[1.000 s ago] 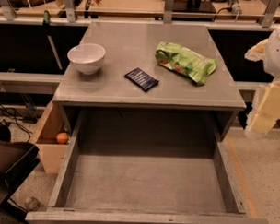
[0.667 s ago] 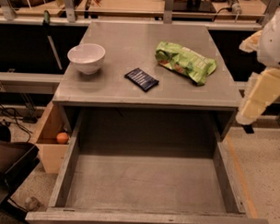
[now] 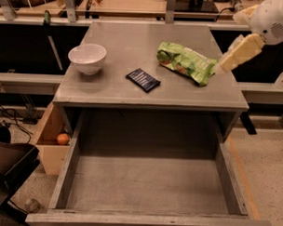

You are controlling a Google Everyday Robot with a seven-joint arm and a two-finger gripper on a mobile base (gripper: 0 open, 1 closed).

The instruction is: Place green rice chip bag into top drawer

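Green rice chip bag (image 3: 185,63) on table (image 3: 133,95), gripper (image 3: 222,66) beside it

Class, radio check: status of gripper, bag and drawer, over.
Gripper at right end of green rice chip bag. Bag on tabletop. Top drawer open. Bowl, dark packet left of bag.

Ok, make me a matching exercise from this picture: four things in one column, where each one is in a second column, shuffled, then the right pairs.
Things:
1. white bowl
2. green rice chip bag
3. top drawer
4. gripper

Places:
A. pulled open below the tabletop
B. at the table's right side, next to the bag's right end
C. on the left part of the tabletop
D. on the right part of the tabletop

Pairs: 1-C, 2-D, 3-A, 4-B
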